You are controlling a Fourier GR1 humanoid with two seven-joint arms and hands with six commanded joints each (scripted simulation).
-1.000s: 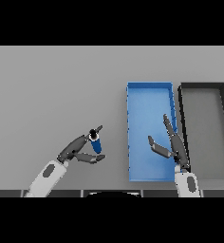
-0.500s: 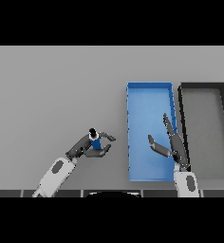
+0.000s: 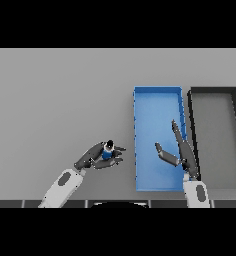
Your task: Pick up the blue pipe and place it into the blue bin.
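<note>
the left hand (image 3: 96,157) has its fingers curled round the blue pipe (image 3: 108,152), low in the frame just left of the blue bin (image 3: 157,95). to do this well, carry the pipe rightward high enough to clear the bin's near wall, then release over bare floor. the right hand (image 3: 182,152), fingers straight, hangs over the bin's lower right, narrowing the room; a dark bin (image 3: 213,91) sits beside it on the bench (image 3: 55,95).

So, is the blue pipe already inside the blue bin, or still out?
Out. The blue pipe sits in the left hand, its fingers curled round it, left of the blue bin.
</note>
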